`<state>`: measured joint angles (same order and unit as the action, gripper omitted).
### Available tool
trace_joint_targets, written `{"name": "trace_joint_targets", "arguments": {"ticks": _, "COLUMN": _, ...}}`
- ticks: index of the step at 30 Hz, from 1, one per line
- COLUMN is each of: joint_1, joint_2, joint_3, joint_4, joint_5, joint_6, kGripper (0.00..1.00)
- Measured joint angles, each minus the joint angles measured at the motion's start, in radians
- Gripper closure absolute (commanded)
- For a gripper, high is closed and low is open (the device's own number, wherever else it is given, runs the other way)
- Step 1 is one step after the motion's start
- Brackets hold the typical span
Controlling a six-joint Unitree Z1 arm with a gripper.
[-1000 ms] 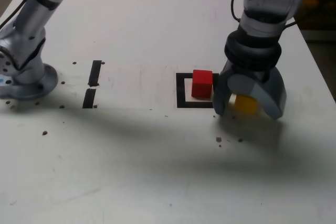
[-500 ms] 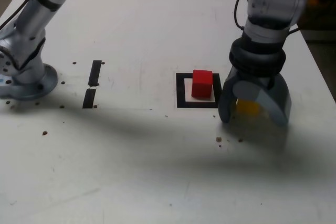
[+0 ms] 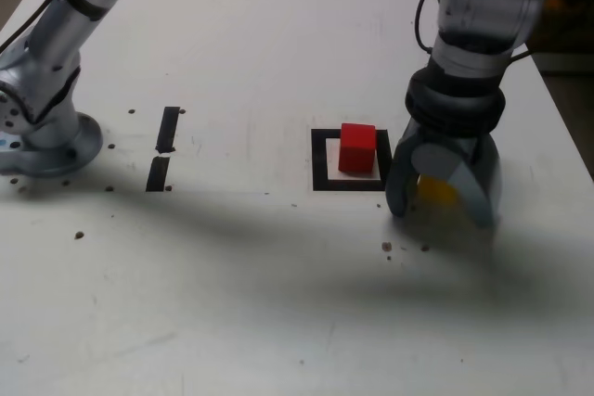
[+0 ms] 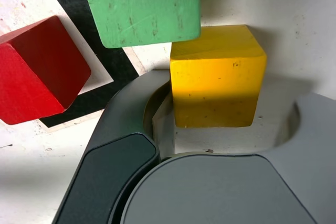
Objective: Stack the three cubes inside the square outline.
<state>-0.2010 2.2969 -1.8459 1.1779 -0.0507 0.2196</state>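
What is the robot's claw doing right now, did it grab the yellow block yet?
Gripper: jaws part-closed around the yellow cube, one on each side; whether they grip it yet cannot be told.

Cubes: three total, one each colour: red cube (image 3: 357, 146), yellow cube (image 3: 436, 190), green cube (image 4: 142, 6) (wrist view only). Square outline (image 3: 320, 166): one. Short black strips (image 3: 168, 128): two. Arm: one, with one gripper (image 3: 441, 215).
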Motion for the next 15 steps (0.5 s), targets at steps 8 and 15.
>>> {"name": "trace_joint_targets", "arguments": {"ticks": 8, "joint_1": 0.000, "joint_2": 0.000, "joint_3": 0.001, "joint_4": -0.033, "joint_5": 0.002, "joint_6": 0.019, "kGripper": 0.89}}
{"name": "trace_joint_targets", "arguments": {"ticks": 15, "joint_1": 0.000, "joint_2": -0.001, "joint_3": 0.002, "joint_4": -0.065, "joint_5": 0.002, "joint_6": 0.020, "kGripper": 0.90}}
